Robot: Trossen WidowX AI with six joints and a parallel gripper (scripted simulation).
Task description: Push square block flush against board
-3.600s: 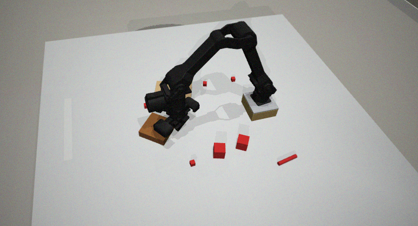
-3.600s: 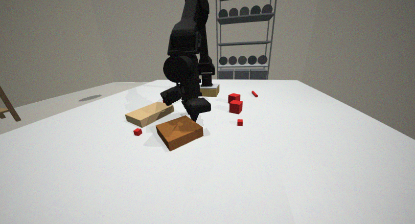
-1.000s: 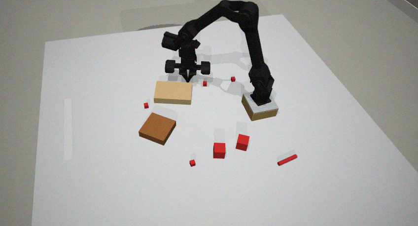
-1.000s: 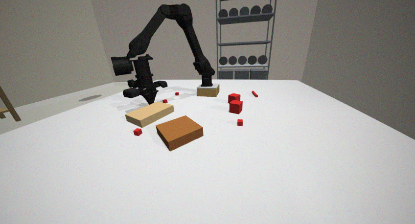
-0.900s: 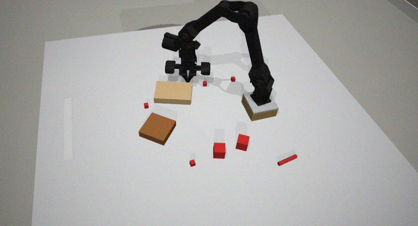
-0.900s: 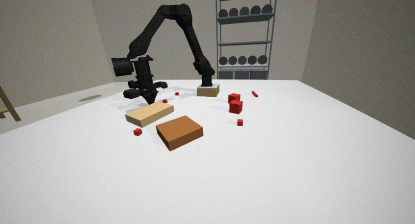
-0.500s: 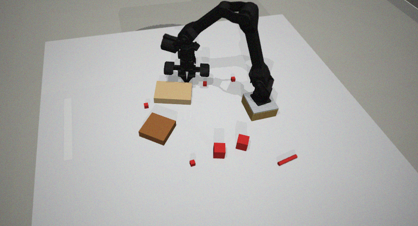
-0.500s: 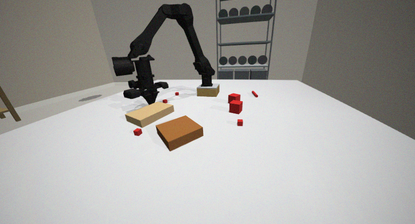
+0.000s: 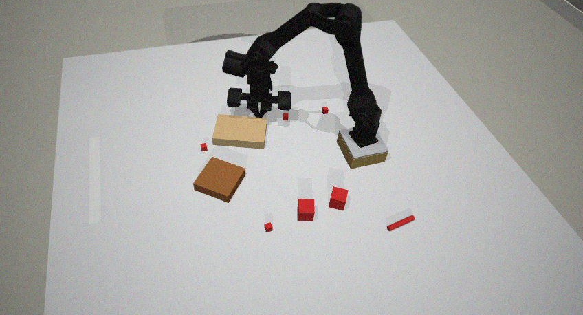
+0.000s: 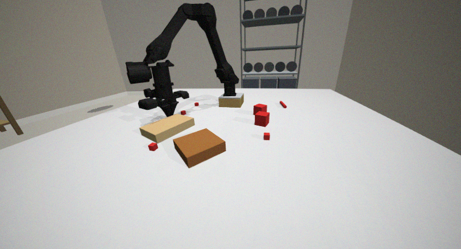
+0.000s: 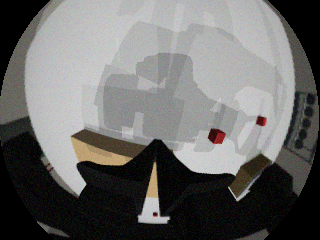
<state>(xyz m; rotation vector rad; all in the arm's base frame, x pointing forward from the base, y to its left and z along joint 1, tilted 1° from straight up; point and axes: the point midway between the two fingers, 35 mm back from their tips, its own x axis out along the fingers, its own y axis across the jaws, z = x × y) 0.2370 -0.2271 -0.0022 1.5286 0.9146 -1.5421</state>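
The light tan board lies flat near the table's middle. The brown square block lies flat in front of it, turned at an angle, with a gap between the two. My gripper is shut on nothing and points straight down. Its tip is low at the board's far long side, near that side's right end. I cannot tell whether it touches the board. The block does not show in the wrist view.
Two red cubes and a red stick lie to the front right. Small red cubes lie beside the board, behind it and in front. The arm's base pedestal stands to the right.
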